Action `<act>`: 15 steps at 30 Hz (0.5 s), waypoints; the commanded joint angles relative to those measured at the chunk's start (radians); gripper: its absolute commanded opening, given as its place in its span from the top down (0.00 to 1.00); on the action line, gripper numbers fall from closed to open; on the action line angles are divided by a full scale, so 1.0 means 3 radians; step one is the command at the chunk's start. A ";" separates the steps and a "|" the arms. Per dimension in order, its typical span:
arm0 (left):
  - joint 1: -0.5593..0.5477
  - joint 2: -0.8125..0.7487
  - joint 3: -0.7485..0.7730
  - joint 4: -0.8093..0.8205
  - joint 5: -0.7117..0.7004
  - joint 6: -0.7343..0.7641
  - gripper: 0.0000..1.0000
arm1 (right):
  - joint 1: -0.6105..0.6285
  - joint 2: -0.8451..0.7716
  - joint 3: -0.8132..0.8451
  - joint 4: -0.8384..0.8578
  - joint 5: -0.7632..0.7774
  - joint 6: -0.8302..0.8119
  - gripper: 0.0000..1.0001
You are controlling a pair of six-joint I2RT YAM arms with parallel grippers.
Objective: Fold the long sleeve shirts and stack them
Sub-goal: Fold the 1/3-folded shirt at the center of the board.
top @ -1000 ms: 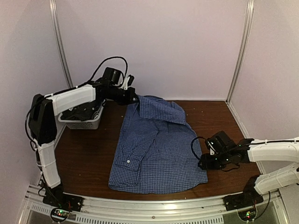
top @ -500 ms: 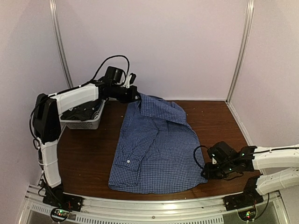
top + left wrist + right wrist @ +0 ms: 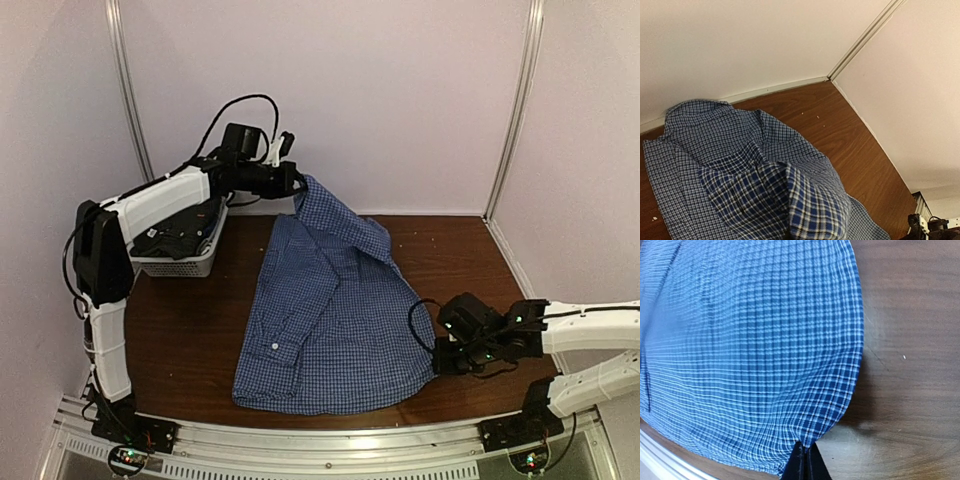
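Observation:
A blue checked long sleeve shirt (image 3: 330, 320) lies spread on the brown table, partly folded, one cuff near its left edge. My left gripper (image 3: 297, 187) is shut on the shirt's right sleeve end and holds it lifted above the table; in the left wrist view the checked cloth (image 3: 805, 200) bunches right under the camera and hides the fingers. My right gripper (image 3: 437, 360) is shut on the shirt's near right hem; in the right wrist view the dark fingers (image 3: 812, 467) pinch the cloth edge (image 3: 840, 405) just above the table.
A white mesh basket (image 3: 180, 262) with dark clothing (image 3: 180, 235) stands at the left rear of the table. Pale walls close the back and both sides, with a metal rail (image 3: 320, 440) along the near edge. Bare wood (image 3: 470, 260) shows right of the shirt.
The right gripper moved in to the shirt's near right hem and closed on it. The left gripper rose with the sleeve end, pulling the sleeve up.

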 commanded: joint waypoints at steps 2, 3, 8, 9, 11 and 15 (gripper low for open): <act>0.0005 0.0102 0.0371 0.0123 0.0055 0.0267 1.00 | 0.0155 0.0079 0.0419 -0.0046 0.0214 -0.0138 1.00; 0.0005 0.0119 0.0440 0.0083 0.0026 0.0313 0.99 | 0.0220 0.0165 0.0514 -0.0025 0.0209 -0.0181 1.00; 0.0070 0.0136 0.0617 -0.0053 -0.0049 0.0431 0.99 | 0.0598 0.0749 0.0985 0.0126 0.0166 -0.0456 1.00; 0.0094 0.0133 0.0619 -0.0086 -0.0074 0.0448 0.99 | 0.0655 0.0871 0.1051 0.0187 0.0104 -0.0526 1.00; 0.0156 0.0119 0.0590 -0.0138 -0.0140 0.0481 0.99 | 0.0741 0.1106 0.1172 0.0336 -0.0029 -0.0633 1.00; 0.0297 0.0111 0.0477 -0.0174 -0.0206 0.0532 0.99 | 0.0802 0.1519 0.1355 0.0660 -0.0327 -0.0779 1.00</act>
